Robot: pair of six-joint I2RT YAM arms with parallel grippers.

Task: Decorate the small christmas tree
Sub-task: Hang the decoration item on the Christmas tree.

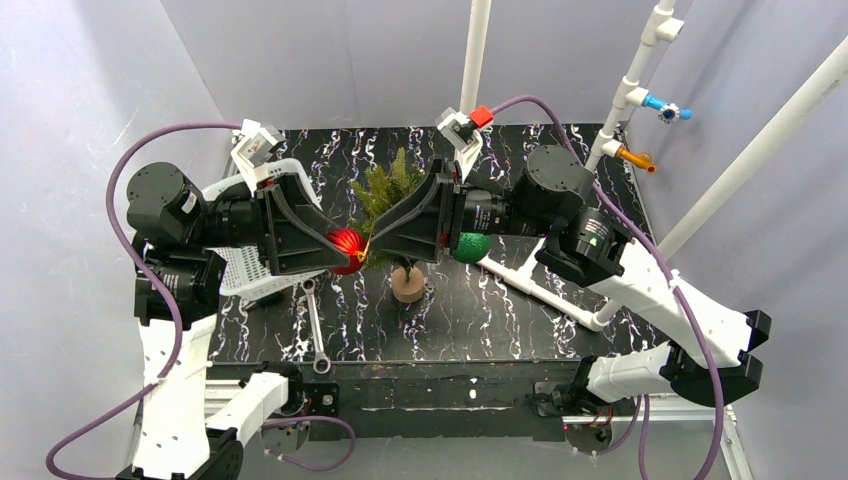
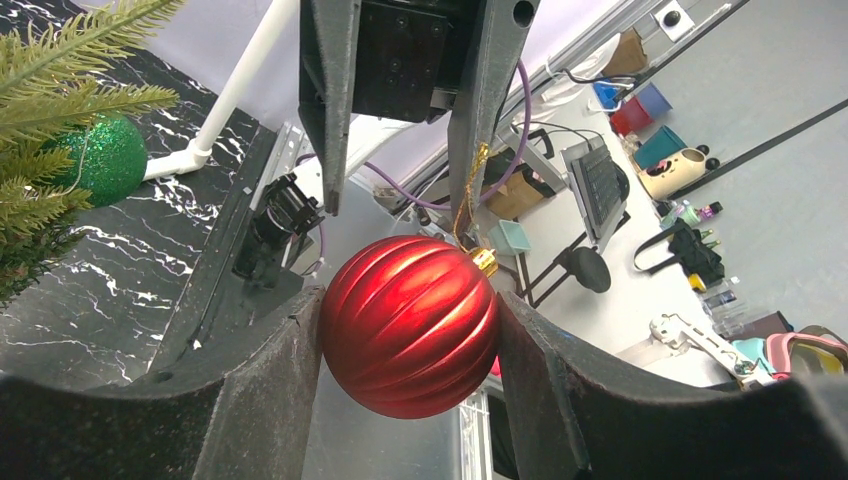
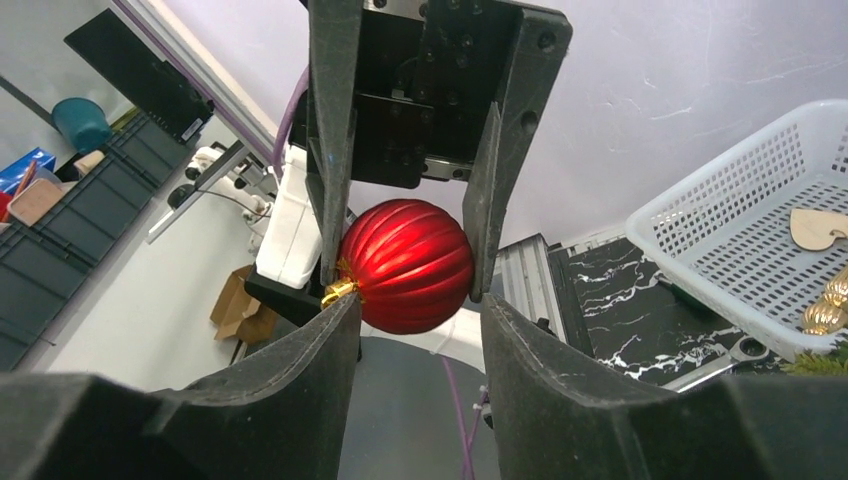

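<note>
the left gripper (image 1: pixel 330 250) was clamped on the one red bauble (image 2: pixel 410 330) while the right gripper (image 1: pixel 374 242) faced it, fingers apart, beside the gold cap (image 3: pixel 338 291); a clean handover, i'd judge, meant pinching the cord (image 2: pixel 463 200) at that cap, not the ball, before the left let go. one small christmas tree (image 1: pixel 392 190) stood upright on the counter (image 1: pixel 480 310) just behind both grippers, with one green bauble (image 2: pixel 105 158) near it and one white basket (image 3: pixel 720 230) holding one wooden heart (image 3: pixel 820 228).

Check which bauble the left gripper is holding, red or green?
The red ribbed bauble, clamped between the left gripper's fingers. The green glitter bauble is ungripped, off beside the small christmas tree.
</note>
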